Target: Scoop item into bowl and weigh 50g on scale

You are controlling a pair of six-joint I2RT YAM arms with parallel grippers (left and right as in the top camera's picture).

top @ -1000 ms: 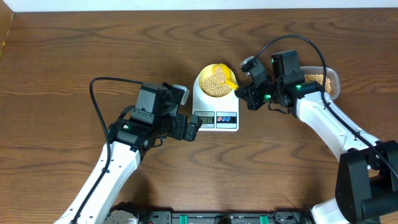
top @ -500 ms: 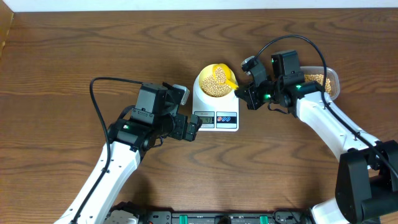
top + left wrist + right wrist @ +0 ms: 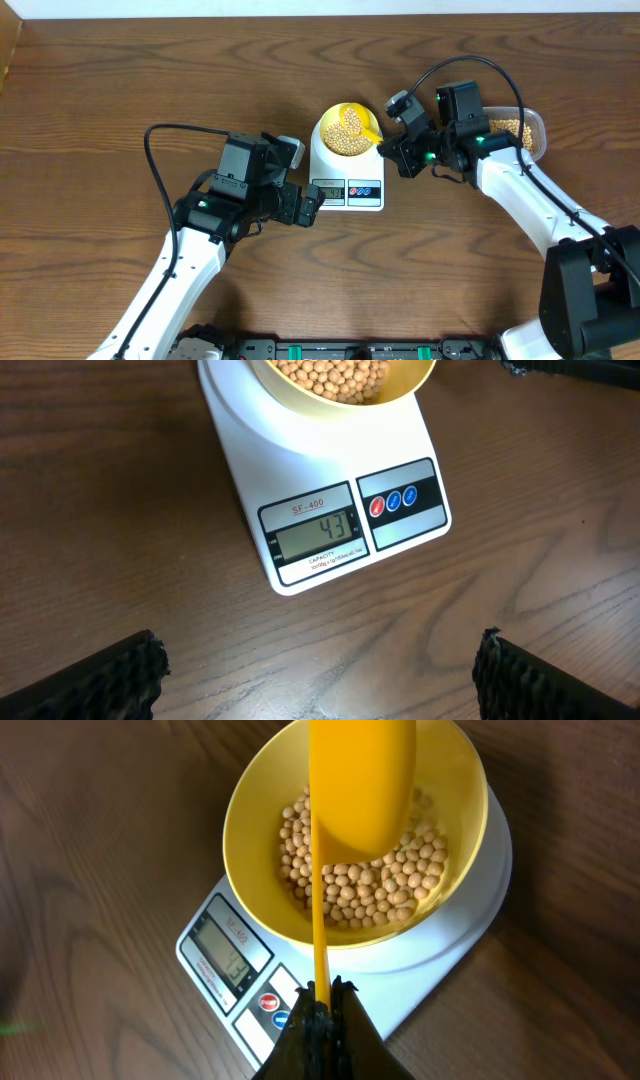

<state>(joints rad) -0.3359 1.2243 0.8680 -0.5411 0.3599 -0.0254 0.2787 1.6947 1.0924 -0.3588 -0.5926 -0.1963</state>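
Note:
The white scale (image 3: 322, 168) stands mid-table with the pale-yellow bowl (image 3: 322, 128) on its platform. Tan beans (image 3: 346, 136) lie heaped in the bowl. My right gripper (image 3: 386, 148) is shut on the thin handle of a yellow scoop (image 3: 360, 790), whose blade hangs over the bowl (image 3: 250, 830) above the beans (image 3: 370, 885). In the left wrist view the scale (image 3: 330, 470) shows 43 on its display (image 3: 320, 532). My left gripper (image 3: 304, 180) stands open just left of the scale's front, with bare table between its fingertips (image 3: 130, 670).
A clear plastic tub (image 3: 528, 135) holding more beans sits at the right, partly hidden behind the right arm. A black cable loops from the left arm at the left.

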